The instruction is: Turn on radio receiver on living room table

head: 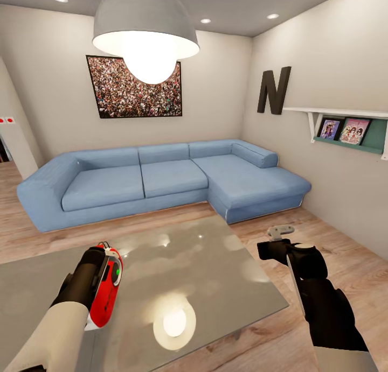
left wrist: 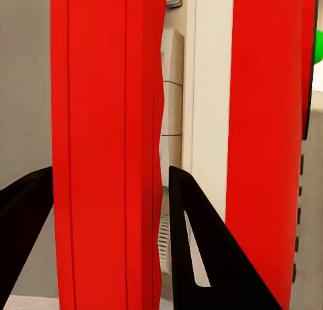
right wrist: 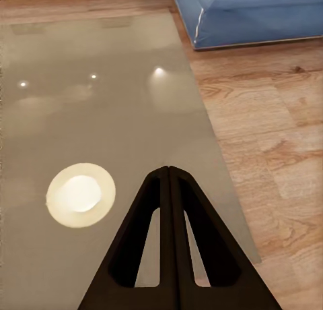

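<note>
Radio (head: 108,291) sits at the near-left part of the grey worktop (head: 215,264), right at the end of the left arm. In the head view its long axis runs roughly along that arm, red front w/ green light facing toward the worktop's middle. Left hand (left wrist: 108,189) is around it: in the left wrist view the two black fingers (left wrist: 195,236) flank a red slab of the radio, touching or v. nearly so, prob. a grip. Right hand (right wrist: 169,182) hangs over the worktop's right edge, well apart from the radio, fingers pressed together, holding nothing. So the left arm is the near one by far. Next move prob. turns on reaching the front face, which lies to the right-arm side of the left hand.
</note>
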### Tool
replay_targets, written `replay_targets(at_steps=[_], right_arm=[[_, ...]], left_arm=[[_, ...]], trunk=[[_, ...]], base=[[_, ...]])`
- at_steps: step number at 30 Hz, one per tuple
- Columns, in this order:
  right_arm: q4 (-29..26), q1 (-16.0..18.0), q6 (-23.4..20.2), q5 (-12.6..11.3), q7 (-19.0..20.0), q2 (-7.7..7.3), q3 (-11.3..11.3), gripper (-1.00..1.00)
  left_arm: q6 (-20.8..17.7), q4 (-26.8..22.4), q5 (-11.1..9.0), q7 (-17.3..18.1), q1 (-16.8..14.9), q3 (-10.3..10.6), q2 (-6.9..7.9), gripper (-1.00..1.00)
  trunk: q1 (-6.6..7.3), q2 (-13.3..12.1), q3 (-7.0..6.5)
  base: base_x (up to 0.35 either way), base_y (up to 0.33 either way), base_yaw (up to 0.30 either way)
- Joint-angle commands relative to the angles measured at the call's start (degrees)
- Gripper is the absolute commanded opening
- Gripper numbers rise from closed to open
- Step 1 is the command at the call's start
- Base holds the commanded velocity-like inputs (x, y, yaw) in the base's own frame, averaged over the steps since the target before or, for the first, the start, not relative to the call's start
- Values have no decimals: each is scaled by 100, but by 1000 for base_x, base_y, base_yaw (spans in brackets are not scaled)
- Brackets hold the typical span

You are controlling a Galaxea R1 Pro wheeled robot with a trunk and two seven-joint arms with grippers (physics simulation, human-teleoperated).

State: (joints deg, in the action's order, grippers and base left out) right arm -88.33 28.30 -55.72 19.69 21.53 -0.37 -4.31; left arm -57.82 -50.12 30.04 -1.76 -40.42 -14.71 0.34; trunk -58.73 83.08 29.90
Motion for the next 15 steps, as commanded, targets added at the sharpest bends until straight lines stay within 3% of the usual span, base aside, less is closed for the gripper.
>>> replay_targets(at_steps=[1, 15], right_arm=[[0, 0, 0, 0, 0, 0, 0, -100], [0, 0, 0, 0, 7, -7, 0, -100]], left_arm=[[-1, 1, 46, 0, -1, 3, -1, -100], [-1, -6, -12, 25, -1, 29, -28, -100]], trunk=[[0, 0, 0], [0, 0, 0]], base=[[0, 0, 0], [0, 0, 0]])
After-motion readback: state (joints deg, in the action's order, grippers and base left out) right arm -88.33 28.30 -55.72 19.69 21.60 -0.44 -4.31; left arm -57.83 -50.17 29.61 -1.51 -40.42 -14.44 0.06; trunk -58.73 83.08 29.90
